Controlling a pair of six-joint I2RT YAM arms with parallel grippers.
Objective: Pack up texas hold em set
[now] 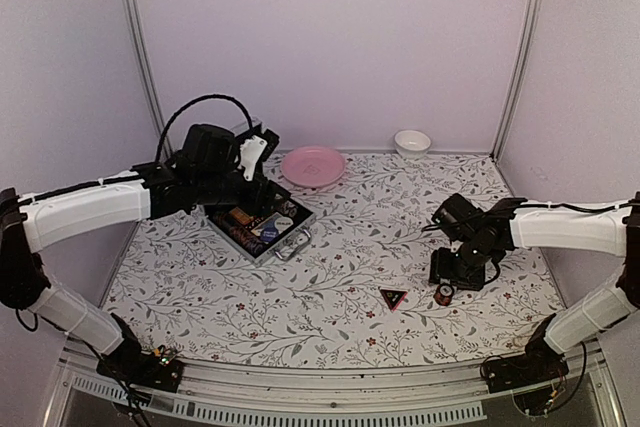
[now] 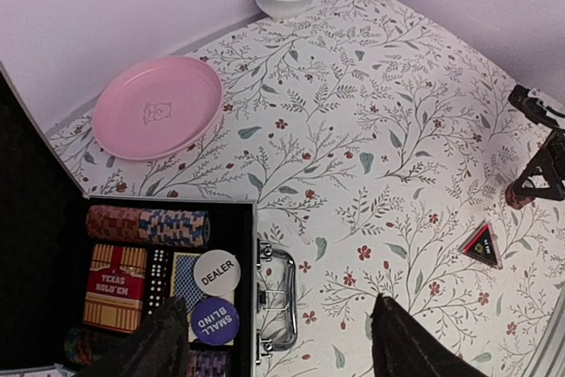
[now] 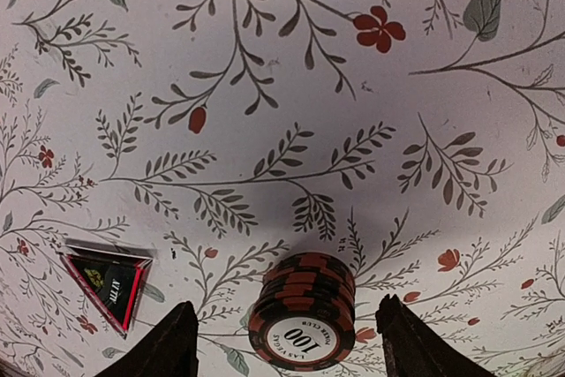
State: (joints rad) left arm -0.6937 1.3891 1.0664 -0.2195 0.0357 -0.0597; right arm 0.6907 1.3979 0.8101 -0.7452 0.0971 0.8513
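Red chip stack (image 3: 305,311), reading 100 only wrist-side, stands inside released right pincer (image 3: 286,303).

In the case (image 2: 240,218) under my left wrist I can read "TEXAS HOLD'EM" on the red card box (image 2: 115,287), "DEALER" on the white round disc (image 2: 217,269) and "SMALL BLIND" on the purple round disc (image 2: 214,321). Under my right wrist the top of the chip stack (image 3: 302,306) says "100", with tiny words around it that I cannot read. The triangle (image 3: 108,284) beside it says "ALL IN", upside down to me.
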